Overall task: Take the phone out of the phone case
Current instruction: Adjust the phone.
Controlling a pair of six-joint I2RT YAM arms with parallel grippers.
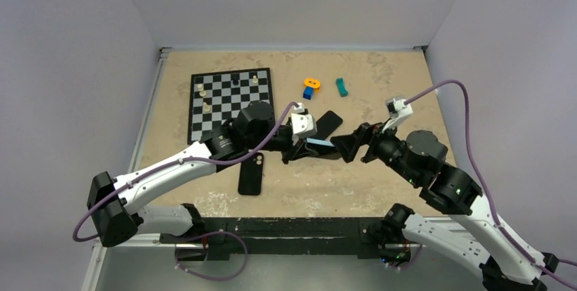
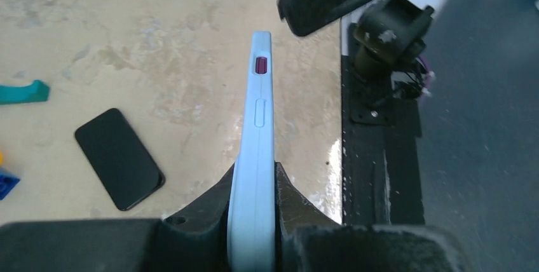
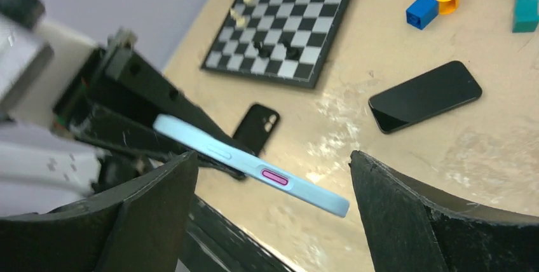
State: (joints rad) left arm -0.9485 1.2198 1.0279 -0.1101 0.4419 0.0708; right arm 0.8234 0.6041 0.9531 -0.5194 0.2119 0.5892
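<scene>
The light blue phone case was held edge-on in the left gripper, whose two fingers were pressed against its broad faces at the near end. The case was raised above the table, roughly at the middle between the two arms, with a pink side button turned towards the cameras. Whether a phone sat inside it could not be told from these edge-on views.

The right gripper was spread wide, its fingers set on either side of the free end of the case. Neither finger was seen to touch it.

A black phone was laid flat on the table just beyond the grippers, screen dark. A black case was laid on the table to the left, near the left arm. A chessboard with a few pieces was placed at the far left. A blue and orange toy and a teal block were set beyond the phone, near each other but apart.
</scene>
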